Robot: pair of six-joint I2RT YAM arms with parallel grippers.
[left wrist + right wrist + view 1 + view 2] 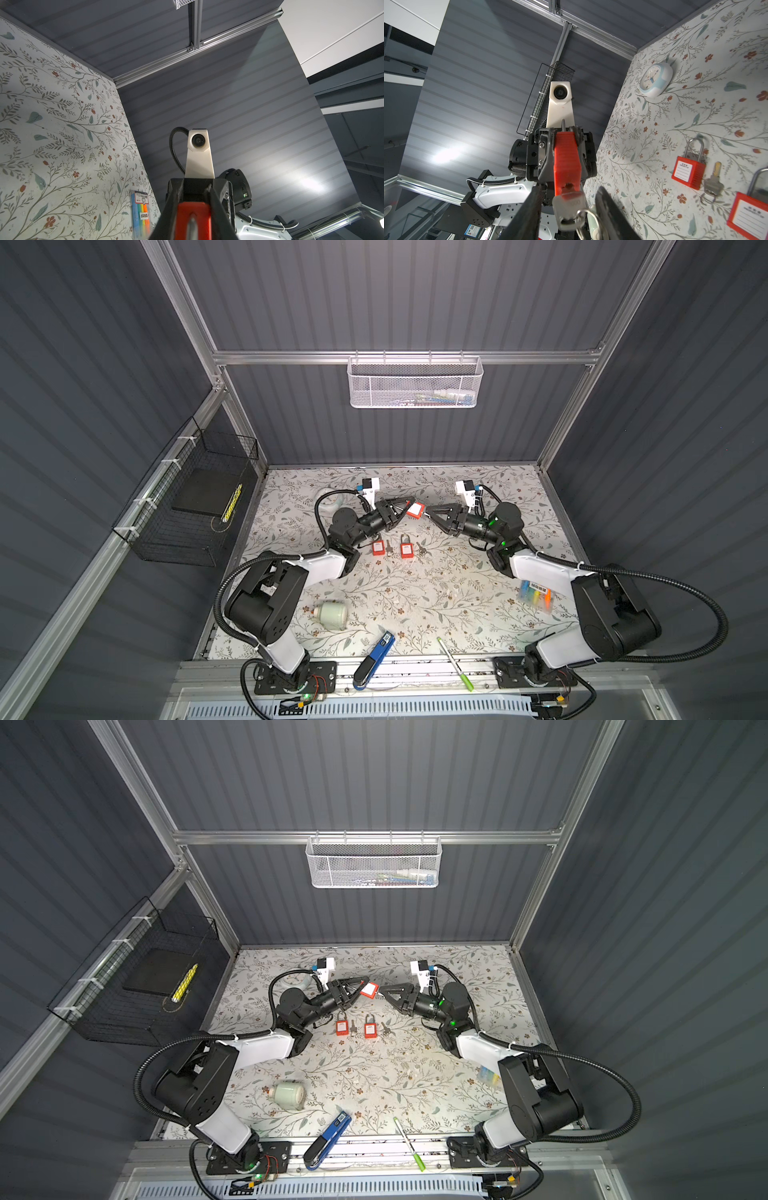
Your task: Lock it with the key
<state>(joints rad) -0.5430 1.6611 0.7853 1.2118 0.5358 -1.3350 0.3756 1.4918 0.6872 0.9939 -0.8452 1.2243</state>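
A red padlock (415, 510) (369, 989) hangs in the air above the back middle of the table, and my left gripper (409, 502) (363, 982) is shut on it. In the left wrist view the padlock's red body (194, 216) fills the gap between the two black fingers (166, 216). In the right wrist view a silver key (569, 209) with a ring sticks out of the padlock's (566, 158) keyhole end. My right gripper (569, 188) (428, 512) is open, its fingers standing on either side of the key with a gap to each.
Two more red padlocks (377, 547) (407, 549) lie on the floral table, each beside a key (388, 547) (422, 549). Also there are a clock (332, 499), a jar (330, 614), a blue stapler (374, 659), a green pen (455, 664) and a highlighter pack (536, 597).
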